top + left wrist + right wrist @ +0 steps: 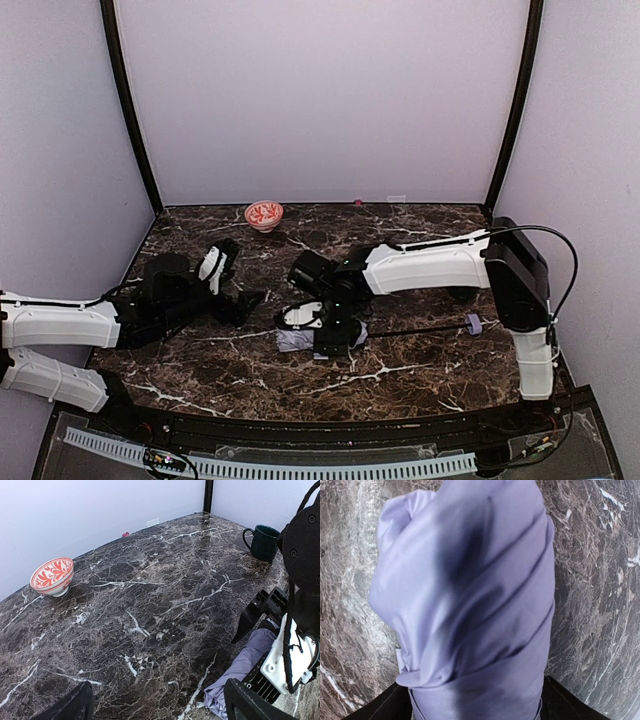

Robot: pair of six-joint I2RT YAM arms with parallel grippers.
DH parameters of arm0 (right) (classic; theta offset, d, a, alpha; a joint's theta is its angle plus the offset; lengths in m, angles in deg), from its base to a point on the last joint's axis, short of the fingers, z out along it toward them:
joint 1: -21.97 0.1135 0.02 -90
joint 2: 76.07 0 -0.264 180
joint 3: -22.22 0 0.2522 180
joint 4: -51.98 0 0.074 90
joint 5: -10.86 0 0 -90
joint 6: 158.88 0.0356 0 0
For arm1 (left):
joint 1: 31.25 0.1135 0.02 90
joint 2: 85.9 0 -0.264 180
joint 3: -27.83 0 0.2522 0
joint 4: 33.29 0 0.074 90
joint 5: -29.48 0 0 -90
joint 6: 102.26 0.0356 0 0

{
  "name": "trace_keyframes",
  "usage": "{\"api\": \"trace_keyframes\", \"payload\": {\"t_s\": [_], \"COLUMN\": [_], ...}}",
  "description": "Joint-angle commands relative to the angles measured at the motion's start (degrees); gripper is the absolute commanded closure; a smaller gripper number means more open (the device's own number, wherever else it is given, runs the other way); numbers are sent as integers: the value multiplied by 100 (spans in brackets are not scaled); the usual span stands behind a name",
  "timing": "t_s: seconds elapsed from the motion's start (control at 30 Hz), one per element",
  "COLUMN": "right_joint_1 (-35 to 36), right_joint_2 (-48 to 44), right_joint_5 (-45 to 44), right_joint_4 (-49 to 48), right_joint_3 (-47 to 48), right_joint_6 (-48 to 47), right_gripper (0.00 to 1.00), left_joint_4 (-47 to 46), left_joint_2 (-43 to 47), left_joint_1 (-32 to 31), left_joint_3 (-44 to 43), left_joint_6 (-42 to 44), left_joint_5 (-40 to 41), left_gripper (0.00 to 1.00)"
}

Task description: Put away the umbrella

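Right claw [332, 338] wide astride umbrella [470, 605] bundle, contact unclear. Centre fabric between fingers [375, 709], squeeze gently, avoid pinching loose folds. Left claw [160, 706] wide, empty, off to its left; keep clear.

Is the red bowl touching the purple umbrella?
Apart. The top view shows the bowl at the table's far edge and the umbrella near the middle, dark marble between them.

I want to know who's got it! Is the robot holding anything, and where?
The right gripper straddles the bundled fabric of the pale lavender folding umbrella; whether it grips cannot be told. The left gripper holds nothing.
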Motion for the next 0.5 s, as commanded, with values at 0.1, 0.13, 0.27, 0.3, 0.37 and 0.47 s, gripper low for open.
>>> {"api": "trace_keyframes", "payload": {"t_s": [0.1, 0.13, 0.27, 0.3, 0.37, 0.47], "right_joint_1": [76, 76, 75, 75, 74, 64], "right_joint_2": [353, 373, 370, 348, 255, 21], "right_joint_5": [223, 216, 137, 135, 153, 98], "right_joint_4": [210, 248, 368, 391, 423, 363], "right_joint_3": [457, 516, 685, 719, 782, 848], "right_joint_6": [46, 67, 147, 140, 152, 280], "right_gripper": [38, 48, 56, 58, 62, 70], "left_joint_4": [46, 46, 7, -21, -85, -46], "left_joint_2": [-29, -24, 8, 10, 11, 24], "left_joint_1": [33, 33, 33, 33, 33, 33], "left_joint_3": [-26, -26, 2, 15, 35, 14], "left_joint_6": [108, 107, 116, 117, 117, 134], "left_joint_5": [-91, -88, -69, -70, -69, -19], "left_gripper": [8, 8, 8, 8, 8, 9]}}
